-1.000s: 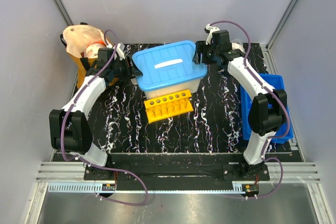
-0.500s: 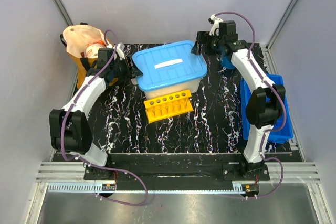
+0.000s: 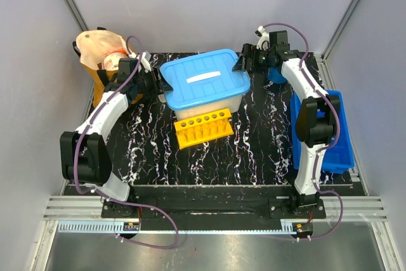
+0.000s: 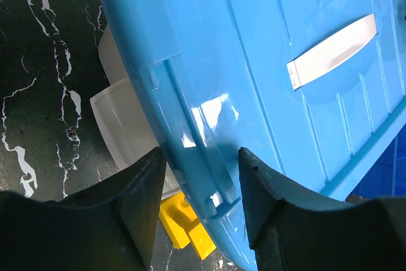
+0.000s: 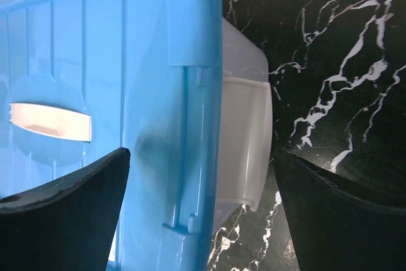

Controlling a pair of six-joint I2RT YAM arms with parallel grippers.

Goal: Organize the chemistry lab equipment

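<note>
Two arms are reaching far here, both stretched to the back of the table (image 3: 254, 144), one at each end of the clear box (image 3: 212, 107) with the blue lid (image 3: 203, 80). From above we see the left arm slanting up and inward from the left edge, with the left gripper (image 3: 156, 85) at the lid's left end. The right arm stands taller. Its forearm runs up past the blue bin (image 3: 346, 147) and its wrist is bent to the left, so the right gripper (image 3: 245, 65) meets the lid's right end. The yellow tube rack (image 3: 203, 126) sits on the table just in front of the box.

Now the wrist views give us what the overhead cannot. On the left, the dark fingers (image 4: 136, 207) are drawn narrow and pinch the lid's end rim between them. The lid's white handle (image 4: 333, 52) shows beyond, and a corner of the rack peeks in below. On the right, the jaws stand wide, with the lid's end and the box's clear side lip between them, and we see neither finger touching. We cannot tell what lies inside the box. The brown bag (image 3: 96, 47) sits at the far left corner, beside the left arm.
</note>
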